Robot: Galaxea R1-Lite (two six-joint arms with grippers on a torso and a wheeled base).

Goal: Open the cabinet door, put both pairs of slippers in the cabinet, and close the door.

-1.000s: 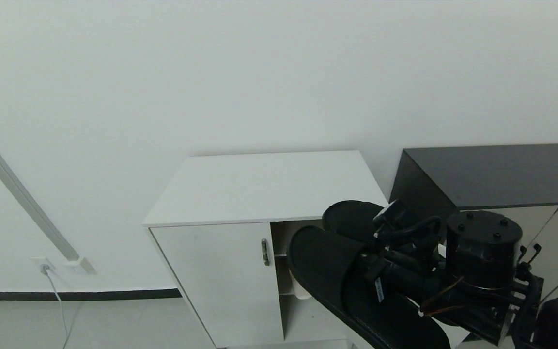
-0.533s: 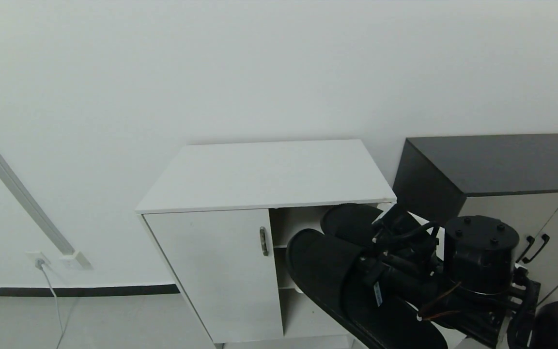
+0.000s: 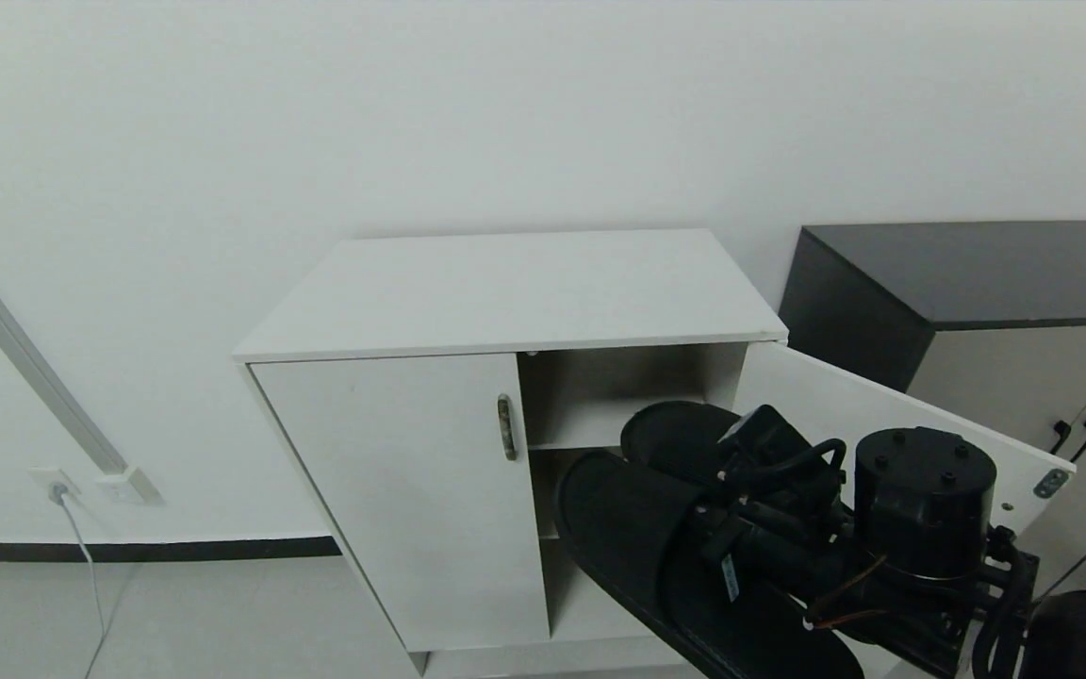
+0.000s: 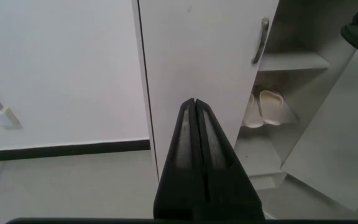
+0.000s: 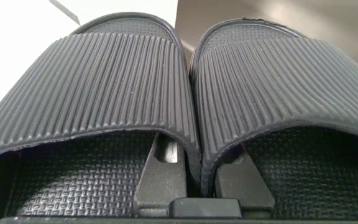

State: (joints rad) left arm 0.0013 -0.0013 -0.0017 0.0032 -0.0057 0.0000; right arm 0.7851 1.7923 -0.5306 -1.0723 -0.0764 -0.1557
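The white cabinet (image 3: 515, 283) has its left door (image 3: 392, 481) closed and its right door (image 3: 882, 415) swung open toward me. A pair of black slippers (image 3: 637, 528) hangs in front of the open half, level with the middle shelf. My right gripper (image 3: 741, 528) is shut on them. In the right wrist view its fingers (image 5: 160, 180) reach under the two ribbed straps (image 5: 129, 87), pressing the pair together. A pair of white slippers (image 4: 269, 107) lies on a lower shelf inside. My left gripper (image 4: 194, 102) is shut on nothing, low down in front of the closed door (image 4: 197, 50).
A dark-topped cabinet (image 3: 977, 273) with black handles (image 3: 1071, 436) stands right beside the open door. On the wall at the left are a slanted grey conduit (image 3: 24, 368) and a socket with a cable (image 3: 57, 490). Bare floor (image 4: 73, 186) lies before the cabinet.
The whole head view has shifted: the cabinet now sits higher and larger in the picture, with its open right door in sight. The black slippers stay in the right gripper.
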